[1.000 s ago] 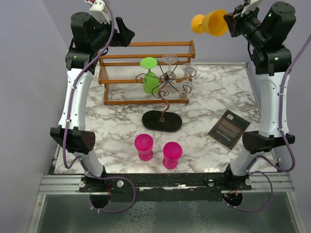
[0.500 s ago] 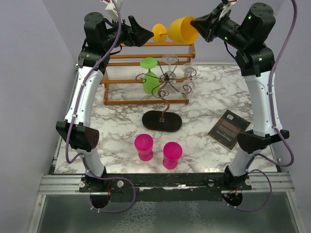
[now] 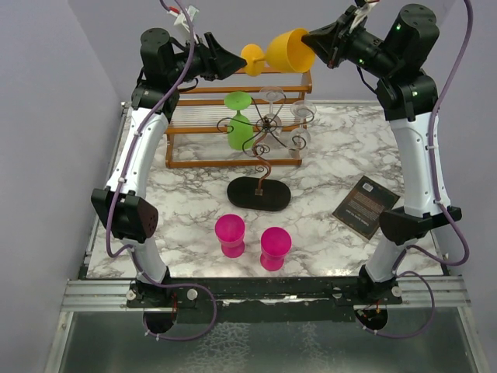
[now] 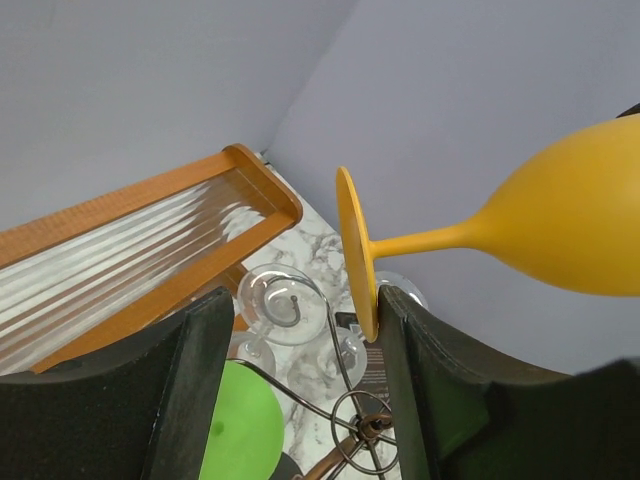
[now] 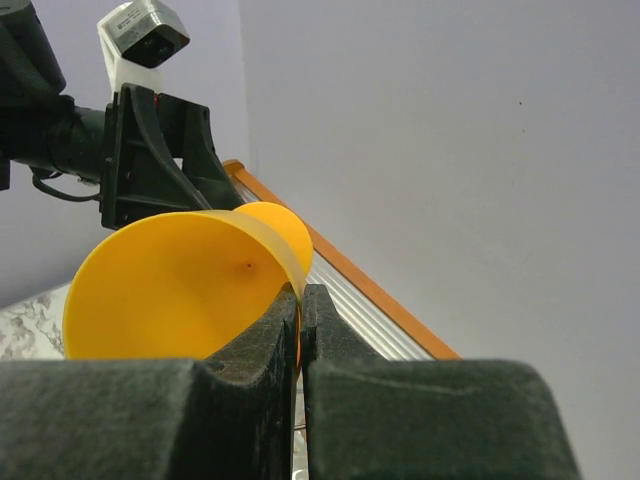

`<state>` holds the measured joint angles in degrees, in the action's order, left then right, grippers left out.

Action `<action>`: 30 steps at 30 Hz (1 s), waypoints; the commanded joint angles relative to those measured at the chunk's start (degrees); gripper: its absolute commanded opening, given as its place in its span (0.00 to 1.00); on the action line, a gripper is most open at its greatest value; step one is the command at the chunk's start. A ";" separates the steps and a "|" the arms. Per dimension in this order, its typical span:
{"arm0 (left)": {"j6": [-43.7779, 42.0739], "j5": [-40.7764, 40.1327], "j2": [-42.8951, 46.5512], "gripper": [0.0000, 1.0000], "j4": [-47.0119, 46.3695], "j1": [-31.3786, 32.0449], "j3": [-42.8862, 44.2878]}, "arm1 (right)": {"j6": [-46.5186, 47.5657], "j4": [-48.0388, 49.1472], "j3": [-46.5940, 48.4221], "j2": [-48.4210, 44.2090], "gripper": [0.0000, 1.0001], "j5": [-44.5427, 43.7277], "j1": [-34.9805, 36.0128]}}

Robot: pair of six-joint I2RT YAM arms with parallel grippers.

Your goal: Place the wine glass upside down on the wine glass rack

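Note:
The yellow wine glass (image 3: pixel 289 50) lies on its side high above the table, its foot (image 3: pixel 252 58) pointing left. My right gripper (image 3: pixel 314 40) is shut on the bowl's rim (image 5: pixel 290 275). My left gripper (image 3: pixel 237 61) stands open around the foot (image 4: pixel 355 250); the disc's edge rests against the right finger (image 4: pixel 410 340), with a wide gap to the other. Below stands the wine glass rack (image 3: pixel 264 136), dark wire on a black oval base (image 3: pixel 258 193). It carries a green glass (image 3: pixel 239 124) and clear glasses (image 3: pixel 272 95) upside down.
An orange-brown wooden slatted shelf (image 3: pixel 202 116) stands behind the rack. Two pink glasses (image 3: pixel 230 235) (image 3: pixel 275 247) sit upright near the front edge. A dark card (image 3: pixel 366 206) lies at the right. Grey walls close in behind and left.
The right arm swung the yellow glass left over the rack. The left gripper came up to the foot and its jaws have narrowed around it.

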<state>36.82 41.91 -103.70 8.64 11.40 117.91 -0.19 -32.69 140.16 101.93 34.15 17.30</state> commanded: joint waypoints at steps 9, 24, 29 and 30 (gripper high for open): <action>7.18 7.89 0.90 0.37 -8.77 0.11 -2.13 | -1.29 3.67 -1.52 -0.76 0.02 2.94 0.26; 5.30 7.33 3.62 0.00 -8.30 -0.57 -3.40 | 2.34 4.16 -6.31 -3.67 0.18 1.26 0.28; 4.05 6.15 6.10 0.00 -6.67 -5.67 -2.66 | 6.26 2.41 -8.89 -6.37 0.40 -2.53 0.28; 3.86 6.14 6.14 0.00 -6.30 -7.09 -2.42 | 7.13 2.03 -9.32 -6.99 0.44 -3.58 0.23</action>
<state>42.87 48.29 -102.67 2.31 9.54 114.41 2.68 -30.02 131.96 98.85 35.79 17.58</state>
